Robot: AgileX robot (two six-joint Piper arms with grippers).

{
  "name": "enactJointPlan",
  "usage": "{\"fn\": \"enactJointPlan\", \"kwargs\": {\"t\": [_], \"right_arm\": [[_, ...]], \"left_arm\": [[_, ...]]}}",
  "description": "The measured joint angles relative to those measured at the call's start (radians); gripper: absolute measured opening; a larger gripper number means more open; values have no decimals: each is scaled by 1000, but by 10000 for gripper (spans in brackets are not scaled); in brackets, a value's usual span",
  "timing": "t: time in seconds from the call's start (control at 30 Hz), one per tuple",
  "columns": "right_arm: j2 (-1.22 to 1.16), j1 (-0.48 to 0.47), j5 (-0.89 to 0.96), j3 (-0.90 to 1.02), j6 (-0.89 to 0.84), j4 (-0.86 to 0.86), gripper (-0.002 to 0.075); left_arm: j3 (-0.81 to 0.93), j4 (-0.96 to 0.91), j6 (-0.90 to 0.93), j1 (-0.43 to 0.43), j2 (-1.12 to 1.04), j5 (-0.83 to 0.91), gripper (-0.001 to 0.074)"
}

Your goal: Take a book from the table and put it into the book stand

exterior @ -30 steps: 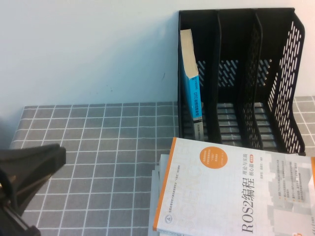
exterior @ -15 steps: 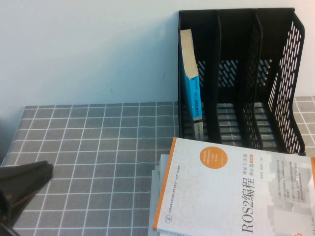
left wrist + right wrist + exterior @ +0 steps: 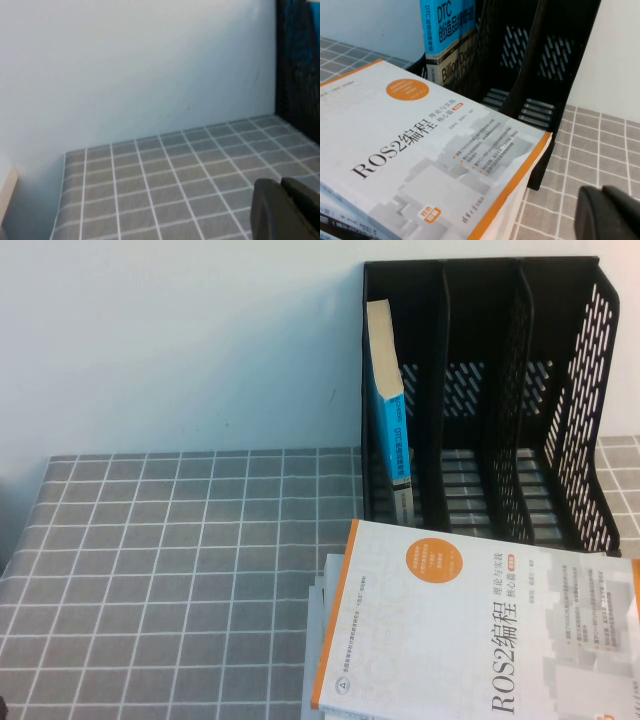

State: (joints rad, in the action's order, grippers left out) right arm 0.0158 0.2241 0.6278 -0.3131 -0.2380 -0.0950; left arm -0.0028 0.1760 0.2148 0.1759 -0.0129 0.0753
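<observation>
The book (image 3: pixel 388 390), with its cyan spine, stands upright in the leftmost slot of the black book stand (image 3: pixel 500 390) at the back right of the table (image 3: pixel 180 570). It leans slightly against the slot's left wall. The right wrist view shows its "DTC" cover (image 3: pixel 447 30) inside the stand (image 3: pixel 535 60). My left gripper (image 3: pixel 280 182) is shut and empty, high over the grid cloth, well left of the stand (image 3: pixel 297 65). My right gripper (image 3: pixel 602 191) is shut and empty over the cloth beside the stand's front corner. Neither gripper shows in the high view.
A white "ROS2" book with an orange circle (image 3: pixel 480 640) lies on top of a stack of books in front of the stand, and also shows in the right wrist view (image 3: pixel 420 150). A pale wall stands behind the table.
My left gripper has drawn back toward the lower left and left the high view. The book and the stack have not moved.
</observation>
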Motion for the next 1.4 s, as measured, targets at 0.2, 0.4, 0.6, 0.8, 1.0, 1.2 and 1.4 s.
{"fn": "enactJointPlan", "kwargs": {"t": [0.2,0.4,0.6,0.8,1.0,1.2,1.4], "right_arm": [[0,0,0,2,0,0,-3],[0,0,0,2,0,0,-3],[0,0,0,2,0,0,-3],[0,0,0,2,0,0,-3],[0,0,0,2,0,0,-3],[0,0,0,2,0,0,-3],[0,0,0,2,0,0,-3]], "left_arm": [[23,16,-4,-49,22,123,0],[23,10,-47,-49,10,230,0],[22,-54,-161,-49,22,232,0],[22,-70,-185,-49,24,232,0],[22,-72,-185,-49,24,234,0],[22,-72,-186,-49,24,235,0],[22,-72,-186,-49,24,238,0]]}}
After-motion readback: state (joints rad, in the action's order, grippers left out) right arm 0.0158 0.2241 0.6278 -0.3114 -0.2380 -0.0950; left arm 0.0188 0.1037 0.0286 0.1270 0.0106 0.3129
